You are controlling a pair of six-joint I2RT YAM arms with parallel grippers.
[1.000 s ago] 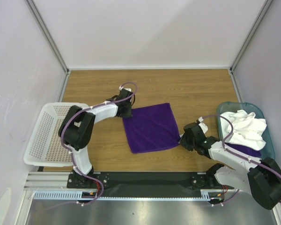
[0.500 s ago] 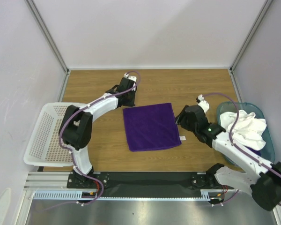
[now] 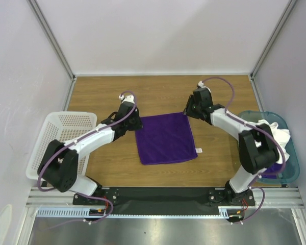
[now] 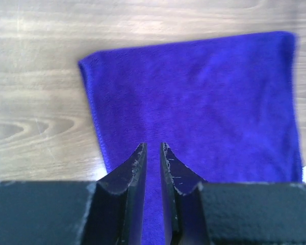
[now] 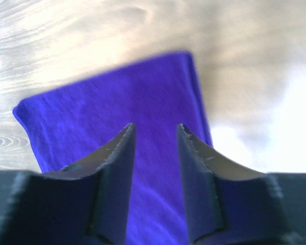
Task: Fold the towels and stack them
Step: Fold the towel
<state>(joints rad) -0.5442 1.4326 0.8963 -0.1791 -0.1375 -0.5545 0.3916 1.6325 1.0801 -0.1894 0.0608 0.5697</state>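
We see a purple towel [image 3: 166,139] lying flat and unfolded in the middle of the table [image 3: 219,92], roughly square, with a small white tag [image 3: 198,150] at its near right corner. The left gripper [image 3: 134,124] sits at the towel's far left corner. In the left wrist view its jaws are drawn almost together, with only a thin slit between them and nothing in it, and the tips are over the cloth just inside its edge. The right gripper [image 3: 189,110] is at the far right corner. Its jaws stand apart with a clear gap, empty, and the cloth shows below between them. Neither gripper touches the towel.

A white towel [image 3: 274,131] lies crumpled in the teal bin [image 3: 291,153] at the right edge of the table, well apart from the purple one. A white basket [image 3: 61,145] stands at the left edge, partly hanging over it.
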